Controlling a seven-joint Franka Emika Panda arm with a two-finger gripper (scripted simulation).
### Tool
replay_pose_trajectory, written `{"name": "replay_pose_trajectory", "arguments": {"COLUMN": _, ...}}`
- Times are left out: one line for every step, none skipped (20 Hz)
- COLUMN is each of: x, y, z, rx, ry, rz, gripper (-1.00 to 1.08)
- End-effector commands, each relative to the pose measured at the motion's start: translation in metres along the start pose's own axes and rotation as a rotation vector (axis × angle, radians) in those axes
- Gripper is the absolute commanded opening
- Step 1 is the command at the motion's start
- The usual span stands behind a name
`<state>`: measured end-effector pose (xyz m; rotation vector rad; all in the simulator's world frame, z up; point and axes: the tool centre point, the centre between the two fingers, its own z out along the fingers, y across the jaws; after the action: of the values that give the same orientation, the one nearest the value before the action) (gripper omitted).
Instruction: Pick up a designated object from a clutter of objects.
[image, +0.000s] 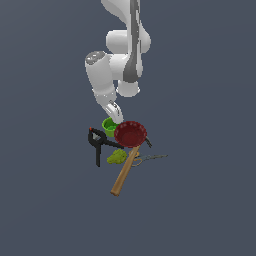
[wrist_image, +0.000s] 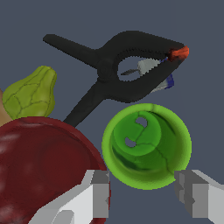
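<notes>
The green cup stands upright with its open top facing the wrist camera, and its rim touches or nearly touches the dark red bowl. My gripper is open, with one finger on each side of the cup's rim and nothing held. In the exterior view the gripper hangs just above the green cup, which the red bowl partly hides. The clutter lies in one tight group around them.
A black clamp with an orange tip lies just left of the cup in the exterior view. A yellow-green pear-like fruit sits beside the bowl. The wooden-handled hammer and thin scissors lie on the near side of the bowl.
</notes>
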<state>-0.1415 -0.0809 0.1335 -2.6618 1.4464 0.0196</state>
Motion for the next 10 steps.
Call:
{"name": "replay_pose_trajectory", "arguments": {"x": -0.003, "y": 0.018, "z": 0.009, "rx": 0.001, "ry": 0.006, "rz": 0.082, "gripper": 0.28}}
{"name": "replay_pose_trajectory", "arguments": {"x": -0.004, "y": 0.024, "z": 0.012, "rx": 0.001, "ry": 0.008, "rz": 0.108, "gripper": 0.28}}
{"name": "replay_pose_trajectory", "arguments": {"x": -0.005, "y": 0.030, "z": 0.014, "rx": 0.001, "ry": 0.010, "rz": 0.132, "gripper": 0.28}}
{"name": "replay_pose_trajectory", "arguments": {"x": -0.006, "y": 0.035, "z": 0.017, "rx": 0.000, "ry": 0.012, "rz": 0.154, "gripper": 0.28}}
{"name": "replay_pose_trajectory", "arguments": {"x": -0.007, "y": 0.039, "z": 0.019, "rx": 0.000, "ry": 0.013, "rz": 0.174, "gripper": 0.28}}
{"name": "replay_pose_trajectory", "arguments": {"x": -0.008, "y": 0.043, "z": 0.020, "rx": 0.000, "ry": 0.015, "rz": 0.191, "gripper": 0.28}}
{"name": "replay_pose_trajectory", "arguments": {"x": -0.008, "y": 0.047, "z": 0.022, "rx": -0.001, "ry": 0.016, "rz": 0.206, "gripper": 0.28}}
{"name": "replay_pose_trajectory", "arguments": {"x": -0.009, "y": 0.050, "z": 0.023, "rx": -0.001, "ry": 0.017, "rz": 0.219, "gripper": 0.28}}
{"name": "replay_pose_trajectory", "arguments": {"x": -0.010, "y": 0.052, "z": 0.024, "rx": -0.001, "ry": 0.018, "rz": 0.229, "gripper": 0.28}}
{"name": "replay_pose_trajectory", "arguments": {"x": -0.010, "y": 0.054, "z": 0.025, "rx": -0.001, "ry": 0.019, "rz": 0.237, "gripper": 0.28}}
